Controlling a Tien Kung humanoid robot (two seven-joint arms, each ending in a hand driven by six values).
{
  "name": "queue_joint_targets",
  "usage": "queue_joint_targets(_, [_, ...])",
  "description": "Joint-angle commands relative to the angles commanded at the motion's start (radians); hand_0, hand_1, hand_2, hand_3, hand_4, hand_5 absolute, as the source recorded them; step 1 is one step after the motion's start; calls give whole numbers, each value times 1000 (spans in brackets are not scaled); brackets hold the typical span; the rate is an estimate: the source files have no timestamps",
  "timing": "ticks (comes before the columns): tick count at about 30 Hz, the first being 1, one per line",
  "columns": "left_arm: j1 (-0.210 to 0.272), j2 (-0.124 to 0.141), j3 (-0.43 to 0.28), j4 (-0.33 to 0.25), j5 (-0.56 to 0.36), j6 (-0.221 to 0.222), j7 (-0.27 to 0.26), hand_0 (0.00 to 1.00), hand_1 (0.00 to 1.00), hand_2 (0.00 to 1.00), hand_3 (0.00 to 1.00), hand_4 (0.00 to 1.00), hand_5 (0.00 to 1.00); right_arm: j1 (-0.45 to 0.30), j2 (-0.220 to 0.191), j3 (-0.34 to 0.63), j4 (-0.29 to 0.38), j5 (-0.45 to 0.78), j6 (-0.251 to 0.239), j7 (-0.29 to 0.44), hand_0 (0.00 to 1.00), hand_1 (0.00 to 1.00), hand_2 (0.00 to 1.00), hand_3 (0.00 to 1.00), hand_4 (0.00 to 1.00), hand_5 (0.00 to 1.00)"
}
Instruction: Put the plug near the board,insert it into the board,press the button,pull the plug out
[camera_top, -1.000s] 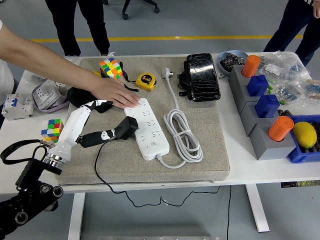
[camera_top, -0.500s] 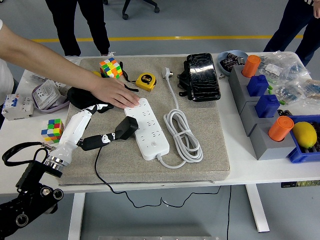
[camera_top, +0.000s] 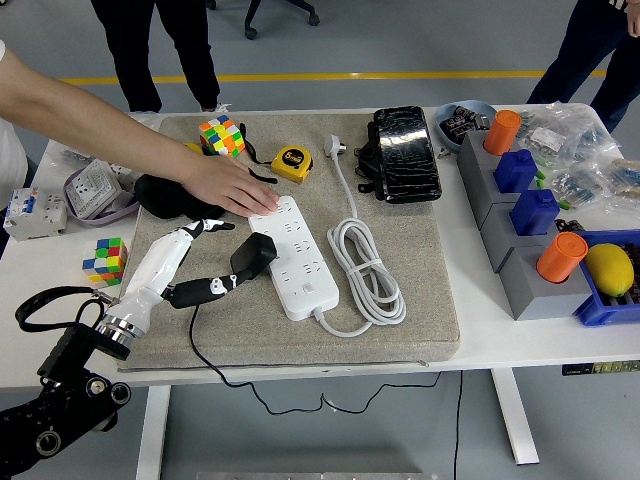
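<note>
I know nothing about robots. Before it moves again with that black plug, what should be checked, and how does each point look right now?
1. Plug held: the left hand has its fingers around the black plug. Ok.
2. Plug at the board: it sits at the left edge of the white power strip, tilted. Whether its pins are in a socket: cannot tell.
3. Board held steady: a person's hand presses flat on the strip's far end. Ok.
4. Hand clearance: that hand lies close to the plug, so a slip might touch it. Not ok.
5. Plug's black cable runs slack off the table's near edge. Ok.
6. Strip's button: cannot tell where it is.
</note>
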Motion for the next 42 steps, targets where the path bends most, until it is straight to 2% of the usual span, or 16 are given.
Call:
queue_joint_targets(11, [-24, -3, 34, 7, 4, -14, 37, 775, 779, 776, 742, 923, 538, 2, -2, 3, 1, -1, -1, 1, 574, 655, 643, 546, 931, 491])
queue_joint_targets(33, [-42, 2, 68, 0, -6, -35, 59, 758, 764, 764, 734, 914, 537, 1, -3, 5, 2, -1, -4, 7, 573, 653, 640, 547, 930, 493])
queue_joint_targets(42, [-60, 2, 92, -5, -2, -56, 81, 757, 762, 759, 730, 909, 536, 1, -5, 5, 3, -1, -5, 7, 572, 652, 640, 545, 929, 493])
